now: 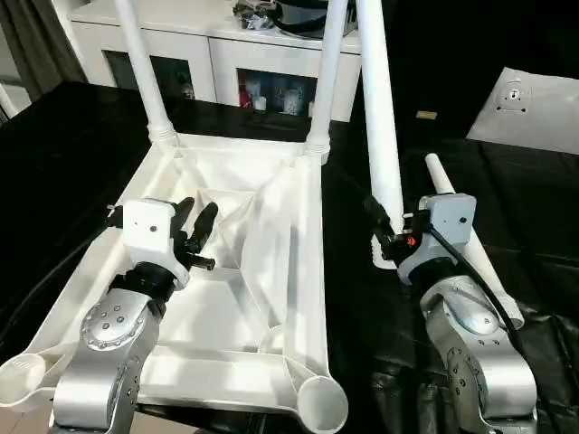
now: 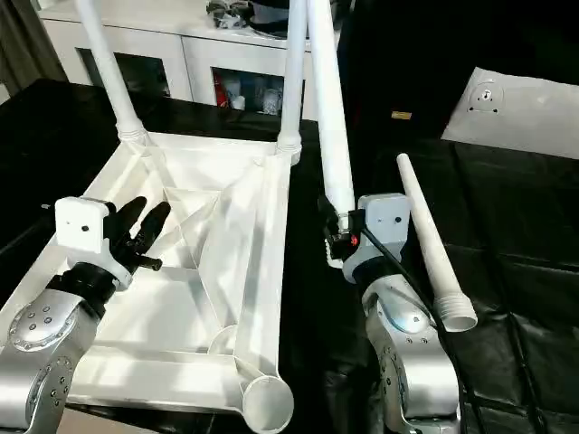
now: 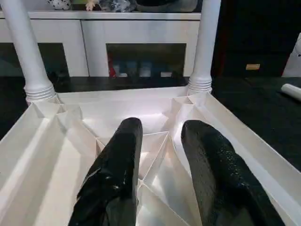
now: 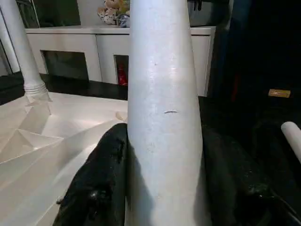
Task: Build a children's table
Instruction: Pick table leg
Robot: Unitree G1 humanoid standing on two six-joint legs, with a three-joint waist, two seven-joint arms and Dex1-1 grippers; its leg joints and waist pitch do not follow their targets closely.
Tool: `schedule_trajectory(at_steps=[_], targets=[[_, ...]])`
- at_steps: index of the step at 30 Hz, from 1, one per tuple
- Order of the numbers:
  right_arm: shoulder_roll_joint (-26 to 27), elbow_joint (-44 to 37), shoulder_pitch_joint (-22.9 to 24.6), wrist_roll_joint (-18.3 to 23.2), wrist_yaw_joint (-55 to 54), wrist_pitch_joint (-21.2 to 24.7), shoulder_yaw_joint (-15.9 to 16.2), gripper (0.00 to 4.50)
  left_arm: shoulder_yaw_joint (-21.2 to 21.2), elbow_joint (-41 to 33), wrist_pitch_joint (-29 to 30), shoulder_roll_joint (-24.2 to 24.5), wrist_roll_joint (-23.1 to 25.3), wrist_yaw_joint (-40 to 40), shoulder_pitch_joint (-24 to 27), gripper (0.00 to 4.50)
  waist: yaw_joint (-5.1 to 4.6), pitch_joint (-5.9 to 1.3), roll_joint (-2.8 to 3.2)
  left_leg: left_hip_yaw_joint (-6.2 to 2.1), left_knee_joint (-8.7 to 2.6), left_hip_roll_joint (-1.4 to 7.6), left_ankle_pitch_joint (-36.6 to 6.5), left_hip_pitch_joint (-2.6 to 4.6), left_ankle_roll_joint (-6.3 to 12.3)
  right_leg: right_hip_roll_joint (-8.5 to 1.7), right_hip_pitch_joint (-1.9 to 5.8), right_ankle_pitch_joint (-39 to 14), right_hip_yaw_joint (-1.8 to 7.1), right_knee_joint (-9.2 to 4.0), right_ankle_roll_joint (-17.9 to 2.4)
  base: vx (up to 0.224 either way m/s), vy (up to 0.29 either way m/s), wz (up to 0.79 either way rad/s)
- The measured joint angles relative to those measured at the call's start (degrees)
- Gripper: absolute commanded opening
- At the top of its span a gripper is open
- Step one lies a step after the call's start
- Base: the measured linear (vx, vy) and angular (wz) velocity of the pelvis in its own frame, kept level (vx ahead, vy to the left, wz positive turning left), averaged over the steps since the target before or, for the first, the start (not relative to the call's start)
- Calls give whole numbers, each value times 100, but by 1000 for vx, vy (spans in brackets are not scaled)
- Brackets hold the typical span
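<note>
The children's table top (image 1: 308, 271) lies upside down on black cloth, ribbed underside up. Two legs (image 1: 140, 63) (image 1: 330, 72) stand in its far corner sockets. The near sockets (image 1: 321, 402) (image 1: 20, 375) are empty. My left gripper (image 1: 199, 210) hovers over the ribs left of centre, open with nothing between its fingers (image 3: 117, 160). Just right of the top's right rim, my right gripper (image 1: 384, 240) is shut on the thick lower end of a third leg (image 1: 380, 117), held almost upright. A fourth leg (image 2: 425, 235) lies on the cloth to the right of that arm.
A white cabinet (image 1: 217, 54) with dark openings stands close behind the table top. A white flat panel (image 1: 534, 108) rests at the far right on the cloth. Black cloth (image 1: 63, 163) covers the surface on both sides.
</note>
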Motion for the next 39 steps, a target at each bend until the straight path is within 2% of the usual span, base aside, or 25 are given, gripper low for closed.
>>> schedule_trajectory(at_steps=[39], targets=[[0,0,0,0,0,0,0,189,0,0,0,0,0,0,0,166,0,0,0,0,0,0,0,0,0,0,0,0,0,0,0,0,0,0]])
